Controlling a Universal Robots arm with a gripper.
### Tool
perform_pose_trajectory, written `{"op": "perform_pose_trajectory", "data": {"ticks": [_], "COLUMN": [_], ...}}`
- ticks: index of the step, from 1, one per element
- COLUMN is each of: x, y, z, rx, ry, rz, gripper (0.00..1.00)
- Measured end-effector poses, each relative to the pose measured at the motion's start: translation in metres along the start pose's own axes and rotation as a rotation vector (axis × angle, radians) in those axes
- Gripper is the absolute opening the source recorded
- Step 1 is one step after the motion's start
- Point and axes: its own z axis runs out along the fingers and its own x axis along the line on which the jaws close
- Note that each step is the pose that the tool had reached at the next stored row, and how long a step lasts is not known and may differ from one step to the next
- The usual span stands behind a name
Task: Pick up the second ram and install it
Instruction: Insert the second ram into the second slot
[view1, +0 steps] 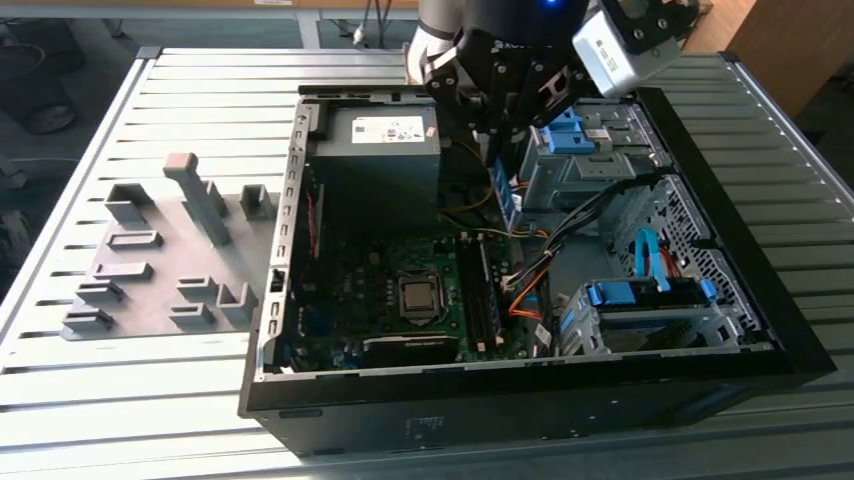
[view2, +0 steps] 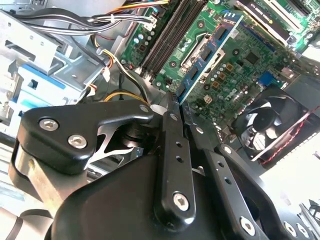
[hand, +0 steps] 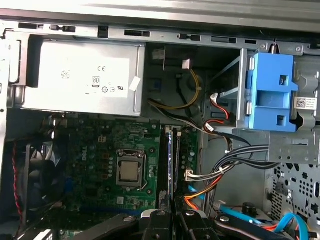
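My gripper (view1: 502, 150) hangs over the open computer case (view1: 441, 425), shut on the second ram (view1: 505, 196), a thin blue stick that points down towards the motherboard (view1: 387, 300). In the second wrist view the black fingers (view2: 171, 115) clamp one end of the second ram (view2: 207, 57), and its dark chips show above the green board. The first wrist view has the stick (hand: 173, 165) edge-on, hovering over the long black memory slots (hand: 165, 160) beside the processor socket (hand: 129, 171). It is not touching the slots.
A grey power supply (view1: 380, 135) fills the case's far end. Blue drive-bay latches (view1: 567, 130) and a bundle of cables (view1: 534, 270) sit at the exterior view's right of the slots. Grey holder blocks (view1: 160, 260) stand on the table at the exterior view's left.
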Motion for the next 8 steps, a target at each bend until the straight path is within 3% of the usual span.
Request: {"op": "perform_pose_trajectory", "data": {"ticks": [8], "x": [-0.0016], "y": [-0.0012], "z": [0.0104], "rx": [0.0002], "ry": [0.0000], "rz": [0.022], "gripper": [0.14]}}
